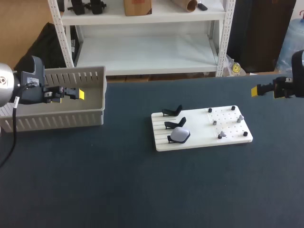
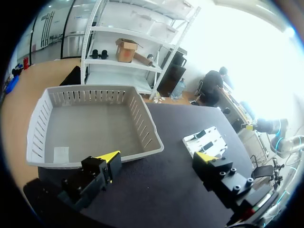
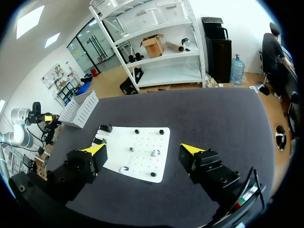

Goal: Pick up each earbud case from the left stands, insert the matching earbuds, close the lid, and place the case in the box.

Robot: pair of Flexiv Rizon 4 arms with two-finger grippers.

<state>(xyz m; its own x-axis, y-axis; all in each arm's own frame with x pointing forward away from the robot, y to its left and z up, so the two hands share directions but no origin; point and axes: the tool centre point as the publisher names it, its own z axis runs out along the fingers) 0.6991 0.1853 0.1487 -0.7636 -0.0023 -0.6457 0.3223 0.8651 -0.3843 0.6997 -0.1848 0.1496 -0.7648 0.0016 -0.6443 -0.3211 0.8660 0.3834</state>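
This was a robotics lab bench, not a home or a shop. A wide, dark matte table [image 1: 95,185] filled the lower part of the head view and was laid out as a work cell. Two industrial arms came in at the sides: the left arm [image 1: 28,83] at the left edge of the frame, trailing a black cable, and the right arm [image 1: 297,71] at the right edge. Near the centre lay a white fixture board [image 1: 204,137] carrying black stands [image 1: 172,112] and a drilled grid of pegs [image 1: 233,108]. At the upper left stood a grey slotted box [image 1: 57,121]. The small parts on the grid were too tiny to name, perhaps test pieces
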